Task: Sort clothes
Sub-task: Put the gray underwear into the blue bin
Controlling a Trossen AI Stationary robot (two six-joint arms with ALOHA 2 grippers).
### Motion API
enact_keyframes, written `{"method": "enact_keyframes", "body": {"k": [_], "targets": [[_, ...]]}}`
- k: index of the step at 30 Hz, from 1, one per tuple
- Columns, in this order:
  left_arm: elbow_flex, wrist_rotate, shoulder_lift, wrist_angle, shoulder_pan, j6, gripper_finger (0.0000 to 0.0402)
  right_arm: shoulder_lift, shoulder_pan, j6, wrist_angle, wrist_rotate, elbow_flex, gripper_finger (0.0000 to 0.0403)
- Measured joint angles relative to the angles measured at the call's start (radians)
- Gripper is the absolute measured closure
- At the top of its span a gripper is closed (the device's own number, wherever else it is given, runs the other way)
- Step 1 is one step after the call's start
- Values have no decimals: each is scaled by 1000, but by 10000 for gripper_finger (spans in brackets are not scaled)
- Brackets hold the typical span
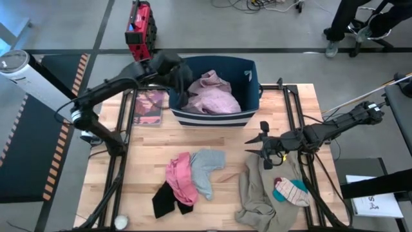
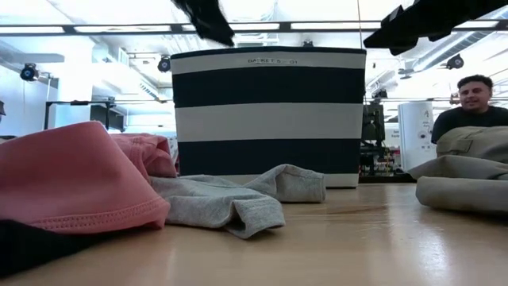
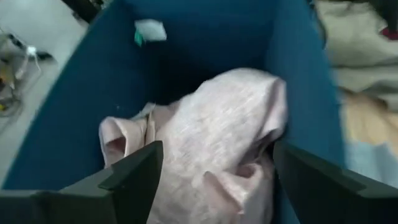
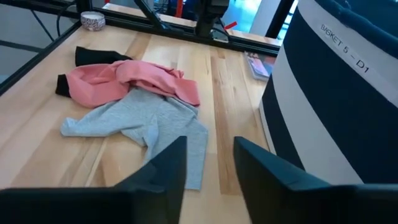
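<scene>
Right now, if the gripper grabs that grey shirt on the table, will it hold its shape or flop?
The grey shirt will probably flop: it lies flat and wrinkled on the table. It looks thin, so likely light. Its edge lies under the pink piece, which may drag along.

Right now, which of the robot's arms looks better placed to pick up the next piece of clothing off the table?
Probably the right. The right gripper hovers open over the table beside the khaki-beige piece and near the light blue-grey piece. The left gripper is open over the navy bin, above the pale pink shirt.
</scene>
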Motion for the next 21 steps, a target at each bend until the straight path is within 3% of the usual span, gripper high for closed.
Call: {"method": "enact_keyframes", "body": {"k": [6,10,15,21], "targets": [[-45,-16,-117,-54,-109,-72,117,0,0,24,-8,0,0,224],[-145,-26,-190,-62,-199,-147,131,0,0,24,-8,0,0,209],[-352,-171,-284,-10,-319,-226,140,22,0,38,-6,-1,2,208],[-653,-180,-403,218,-417,-331,151,134,0,58,16,-1,12,212]]}}
